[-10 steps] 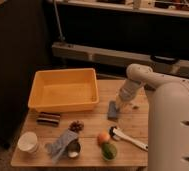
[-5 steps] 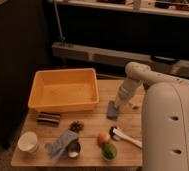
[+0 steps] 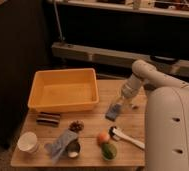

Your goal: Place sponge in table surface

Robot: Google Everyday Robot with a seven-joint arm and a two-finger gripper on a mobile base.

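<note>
A blue-grey sponge (image 3: pixel 113 111) lies flat on the wooden table (image 3: pixel 95 150), to the right of the yellow tray. My gripper (image 3: pixel 123 102) hangs just above and to the right of the sponge at the end of the white arm (image 3: pixel 153 77). The gripper's tip is close to the sponge's upper right edge.
A yellow tray (image 3: pixel 63 90) stands at the back left. At the front are a white cup (image 3: pixel 28 142), a dark bar (image 3: pixel 49 119), a blue cloth (image 3: pixel 62 145), a small bowl (image 3: pixel 74 149), an orange fruit (image 3: pixel 103 138), a green fruit (image 3: pixel 108 150) and a white utensil (image 3: pixel 127 139).
The arm has drawn back and up a little from the sponge. The sponge has turned and shifted slightly on the table.
</note>
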